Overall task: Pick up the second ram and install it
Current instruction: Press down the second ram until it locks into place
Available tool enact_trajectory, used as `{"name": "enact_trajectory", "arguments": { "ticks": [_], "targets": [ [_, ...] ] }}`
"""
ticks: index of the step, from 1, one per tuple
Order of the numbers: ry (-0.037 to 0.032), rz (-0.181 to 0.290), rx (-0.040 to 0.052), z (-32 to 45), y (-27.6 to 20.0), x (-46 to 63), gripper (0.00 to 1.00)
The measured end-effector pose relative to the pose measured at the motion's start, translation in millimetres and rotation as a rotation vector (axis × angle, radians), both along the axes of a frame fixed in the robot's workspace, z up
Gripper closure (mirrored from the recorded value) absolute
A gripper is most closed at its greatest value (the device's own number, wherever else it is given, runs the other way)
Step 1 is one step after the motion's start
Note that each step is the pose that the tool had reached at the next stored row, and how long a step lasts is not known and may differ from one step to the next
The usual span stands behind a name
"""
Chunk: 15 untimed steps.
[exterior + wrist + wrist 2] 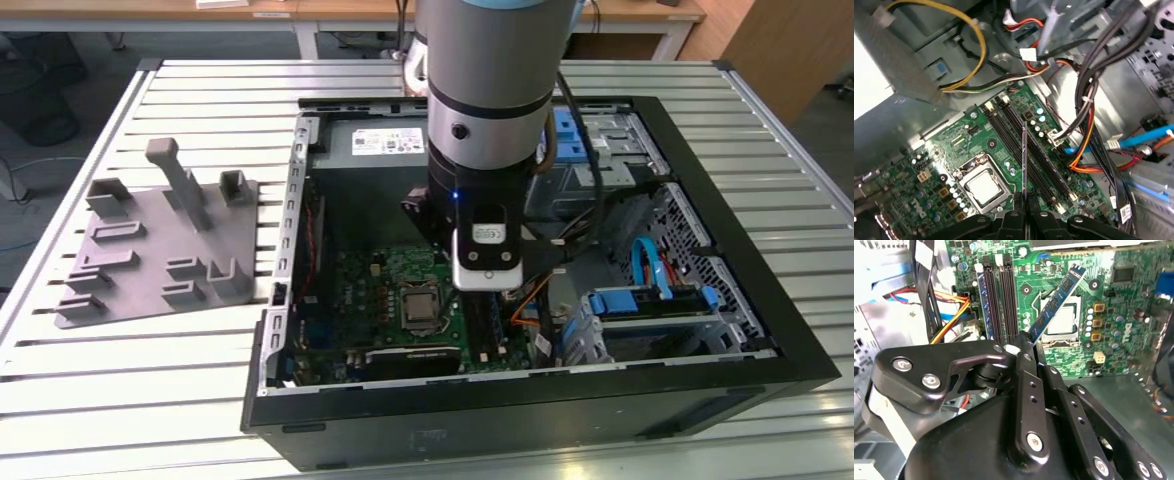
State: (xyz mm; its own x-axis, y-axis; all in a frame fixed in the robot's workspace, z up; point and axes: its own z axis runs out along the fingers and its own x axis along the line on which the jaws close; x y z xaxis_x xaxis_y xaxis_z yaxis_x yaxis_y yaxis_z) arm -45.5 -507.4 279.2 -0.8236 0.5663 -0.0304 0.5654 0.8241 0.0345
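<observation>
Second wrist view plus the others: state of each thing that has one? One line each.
Gripper: shut on the ram, above the motherboard.
Ram: held by its middle, in the air, not in a slot.
Slots: long black ones beside the CPU socket; one already holds a stick.
CPU socket: latched, metal lid showing.
PC case: lying flat, side open.
Gray holder: on the table beside the case, no ram in it.

Open PC case sits on slatted table. Gray holder tray lies beside it, exterior view's left. Inside: green mobo w/ CPU socket, black slots, orange/yellow cables.
</observation>
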Motion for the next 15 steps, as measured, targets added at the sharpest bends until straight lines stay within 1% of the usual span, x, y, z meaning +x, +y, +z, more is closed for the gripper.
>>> {"name": "enact_trajectory", "arguments": {
  "ticks": [7, 13, 15],
  "targets": [
    [-0.0001, 0.128, 0.0001, -1.1, 0.0, 0.0, 0.86],
    [0.0003, 0.234, -0.0021, -7.2, 0.0, 0.0, 0.86],
    [0.0001, 0.27, -0.0017, -10.5, 0.0, 0.0, 0.86]
  ]
}}
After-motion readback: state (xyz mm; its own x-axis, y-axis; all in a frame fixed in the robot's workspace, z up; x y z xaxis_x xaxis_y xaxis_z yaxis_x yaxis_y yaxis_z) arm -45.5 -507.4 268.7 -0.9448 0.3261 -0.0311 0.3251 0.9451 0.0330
